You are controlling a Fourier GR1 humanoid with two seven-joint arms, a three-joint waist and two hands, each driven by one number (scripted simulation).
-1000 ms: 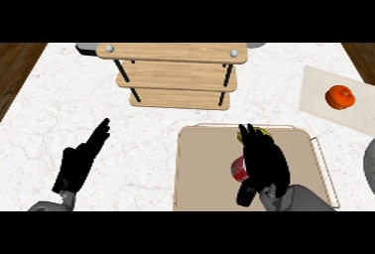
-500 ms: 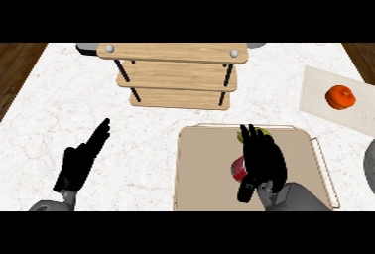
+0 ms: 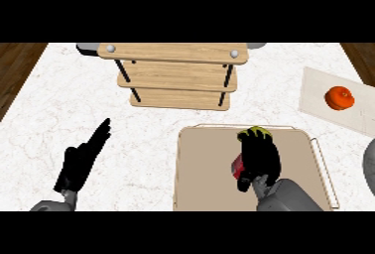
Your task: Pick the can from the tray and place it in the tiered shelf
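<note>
A red can [image 3: 237, 166] lies on the beige tray [image 3: 205, 168] at the lower right of the head view. My right hand [image 3: 259, 158] covers most of it, fingers reaching toward the tray's far edge and the thumb curled round the can's near side. A yellow-green bit [image 3: 257, 131] shows at the fingertips. The wooden tiered shelf [image 3: 178, 74] stands at the back centre, apart from the tray. My left hand [image 3: 82, 159] rests open on the counter at the lower left, fingers straight and pointing away.
A pale cutting board [image 3: 322, 96] at the right edge carries an orange fruit [image 3: 340, 97]. A grey object [image 3: 369, 167] shows at the far right edge. White marble counter [image 3: 66, 104] lies between the shelf and my left hand.
</note>
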